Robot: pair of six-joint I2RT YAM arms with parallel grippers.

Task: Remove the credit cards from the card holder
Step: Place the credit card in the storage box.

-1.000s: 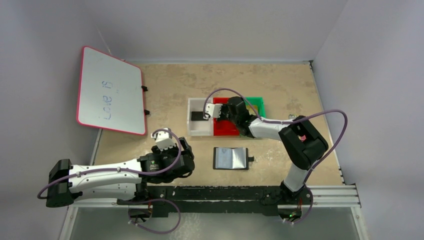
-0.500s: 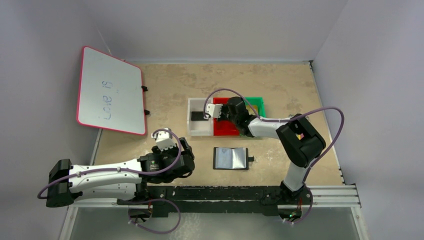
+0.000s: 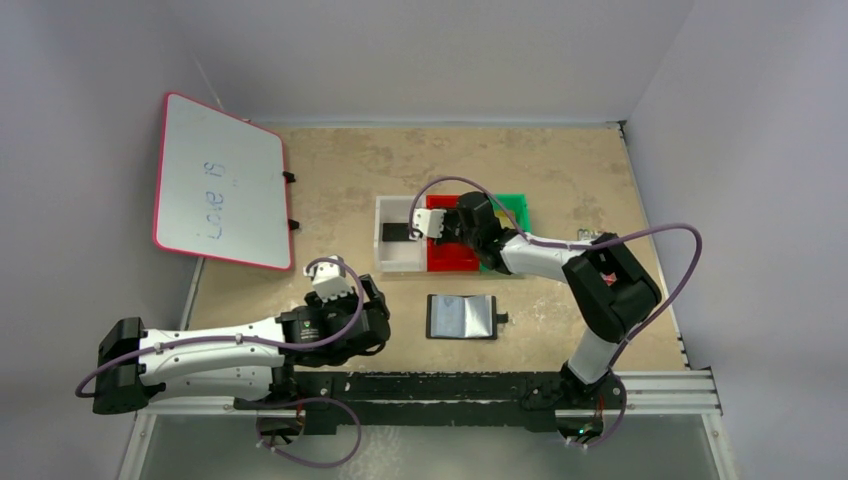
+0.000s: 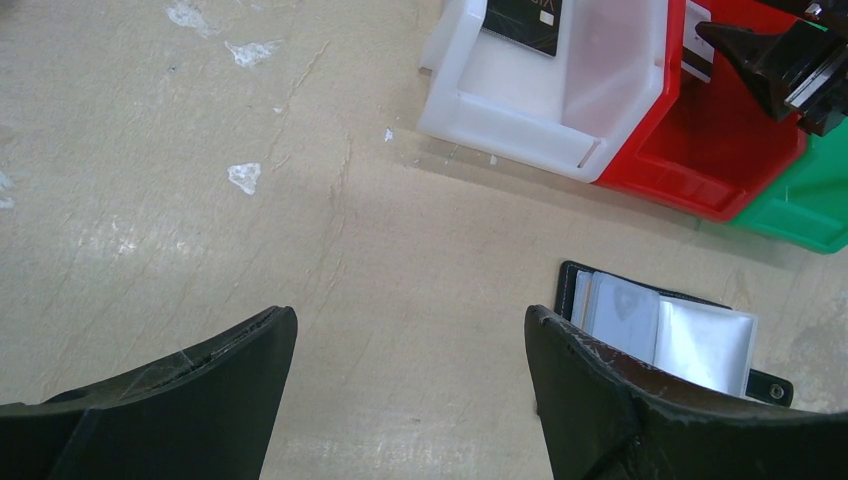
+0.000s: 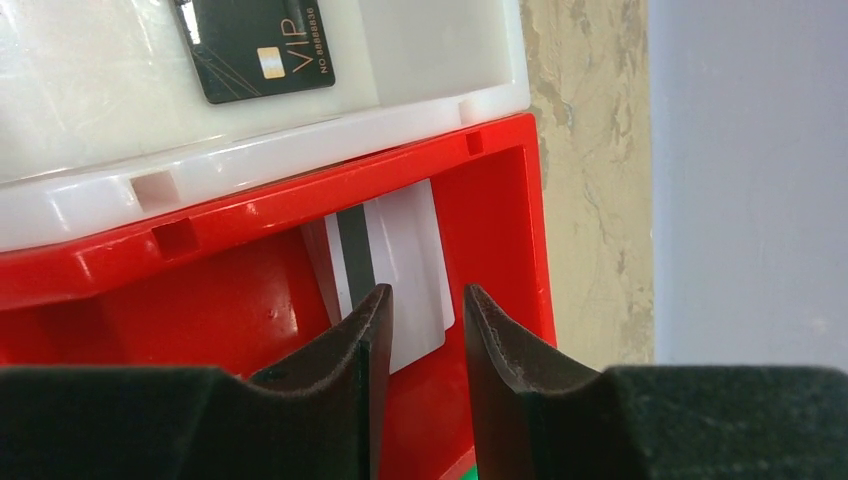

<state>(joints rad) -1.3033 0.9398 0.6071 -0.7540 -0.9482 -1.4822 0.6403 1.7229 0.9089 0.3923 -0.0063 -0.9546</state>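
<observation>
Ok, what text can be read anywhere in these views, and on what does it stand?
"VIP": on the black card in the white bin.
"NO" then a row of digits, mostly eights: same card; exact digits uncertain.
"Love is": handwritten on the whiteboard.
Silver-grey card in the red bin: no text shows.

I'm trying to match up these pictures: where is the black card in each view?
Top external: black card, centre, in the white bin.
Left wrist: top edge, right of centre, partly cut off.
Right wrist: upper left.
Shared landmark: the red bin beside the white one.
</observation>
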